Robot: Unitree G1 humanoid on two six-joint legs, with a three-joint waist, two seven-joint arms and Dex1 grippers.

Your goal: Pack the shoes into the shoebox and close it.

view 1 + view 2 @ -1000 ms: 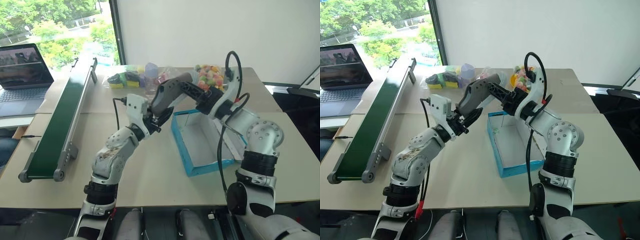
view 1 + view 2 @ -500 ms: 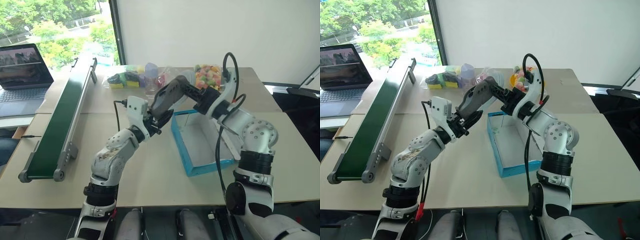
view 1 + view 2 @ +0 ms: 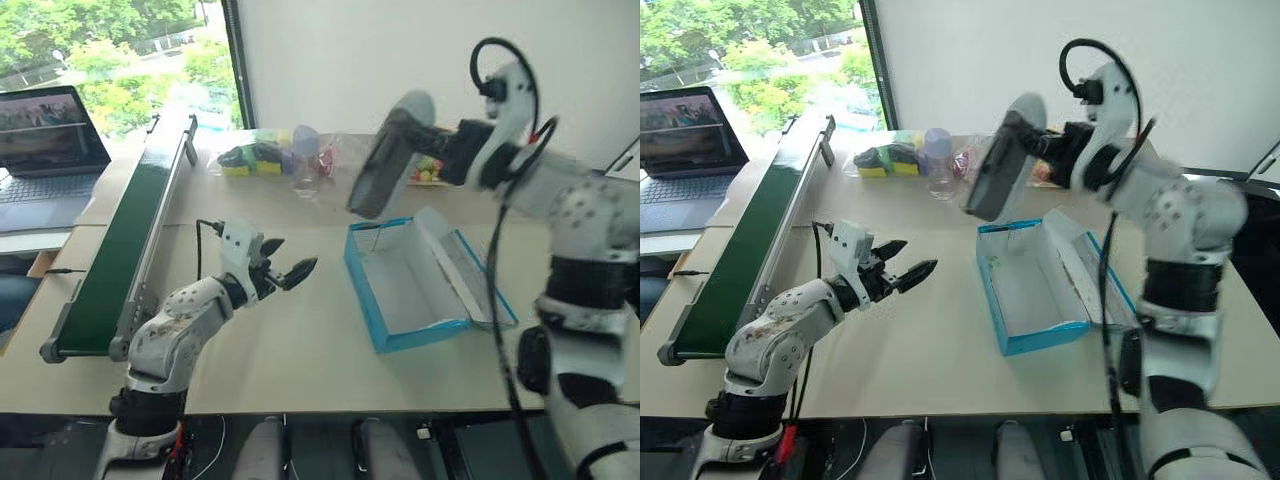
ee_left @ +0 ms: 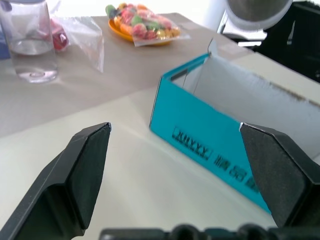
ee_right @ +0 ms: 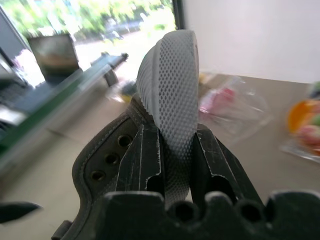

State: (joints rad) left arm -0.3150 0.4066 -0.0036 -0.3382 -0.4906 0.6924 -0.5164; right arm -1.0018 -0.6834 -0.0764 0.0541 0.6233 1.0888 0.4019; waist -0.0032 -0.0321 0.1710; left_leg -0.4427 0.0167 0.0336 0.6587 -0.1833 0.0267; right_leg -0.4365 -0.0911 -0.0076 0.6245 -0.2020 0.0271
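Observation:
My right gripper [image 3: 443,155] is shut on a grey shoe [image 3: 386,157] and holds it in the air above the far left corner of the shoebox [image 3: 364,290]. In the right wrist view the fingers [image 5: 145,155] pinch the shoe's mesh tongue [image 5: 170,80]. The blue shoebox lies open on the table, its pale inside bare and its lid [image 3: 468,280] folded out to the right. My left gripper [image 3: 290,258] hovers low over the table to the left of the box, open with nothing between its fingers [image 4: 90,160], pointing at the box's blue wall [image 4: 200,135].
A long green conveyor belt [image 3: 130,235] runs along the left side, with a laptop [image 3: 50,140] beyond it. At the back of the table stand a clear bottle [image 3: 305,160], sponges [image 3: 250,158] and bagged sweets [image 3: 430,172].
My left gripper let go of the shoe, opened wide and drew back left and down. My right gripper closed on the shoe and lifted it up and to the right.

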